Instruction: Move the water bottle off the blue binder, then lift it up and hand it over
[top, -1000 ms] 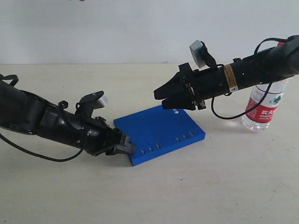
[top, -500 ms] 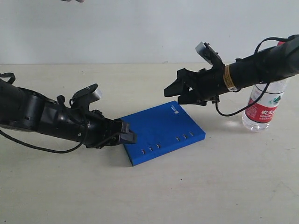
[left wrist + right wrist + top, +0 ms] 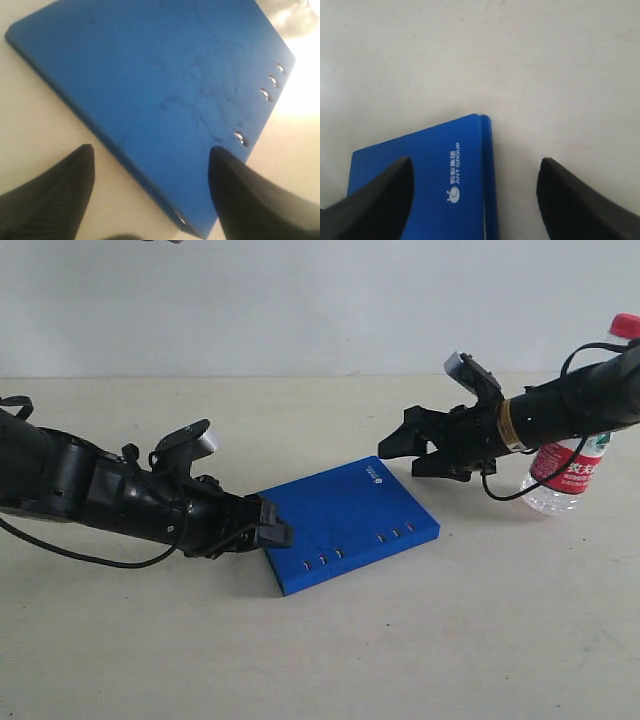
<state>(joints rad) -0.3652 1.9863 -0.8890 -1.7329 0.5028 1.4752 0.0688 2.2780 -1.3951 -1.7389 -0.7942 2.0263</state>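
We see the left gripper point(image 3: 272, 534) spread wide astride a corner of the binder point(image 3: 345, 508). The right gripper point(image 3: 402, 457) gapes empty above the far corner; the bottle point(image 3: 572, 472) stands on the table point(image 3: 450, 640).

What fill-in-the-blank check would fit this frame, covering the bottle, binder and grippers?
1. The water bottle has a ___ cap.
2. The blue binder shows ___ small slots along one edge.
3. The left gripper and right gripper are both ___.
4. The bottle stands nearer the ___ gripper.
Missing words: red; six; open; right.
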